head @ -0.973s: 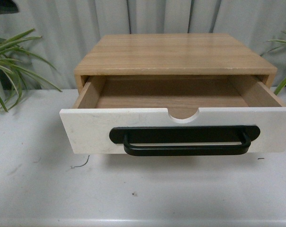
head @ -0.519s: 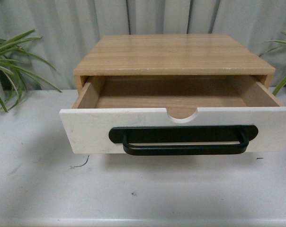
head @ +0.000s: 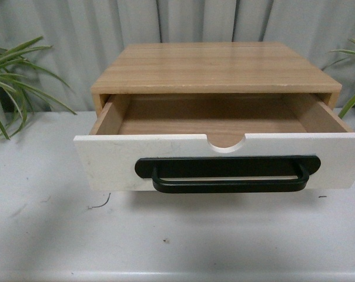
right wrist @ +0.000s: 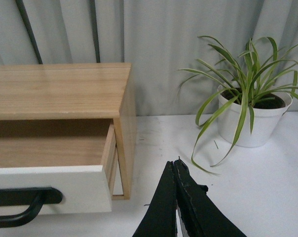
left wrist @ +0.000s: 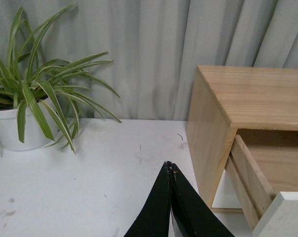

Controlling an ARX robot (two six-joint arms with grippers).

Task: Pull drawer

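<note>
The drawer (head: 107,161) stands pulled well out of its wooden cabinet (head: 215,66), white front toward me, with a long black bar handle (head: 227,175) and a semicircular notch in the top edge. Its wooden inside is empty. Neither arm shows in the front view. My left gripper (left wrist: 169,167) is shut with nothing in it, over the white table to the left of the cabinet (left wrist: 223,123). My right gripper (right wrist: 176,164) is shut and empty too, to the right of the cabinet (right wrist: 65,89), with the drawer front (right wrist: 50,190) and handle end (right wrist: 20,202) off to its side.
A potted green plant (left wrist: 20,128) in a white pot stands left of the cabinet, and another (right wrist: 250,121) stands right of it. Grey curtains (head: 166,20) hang behind. The white table (head: 166,235) runs in front of the drawer.
</note>
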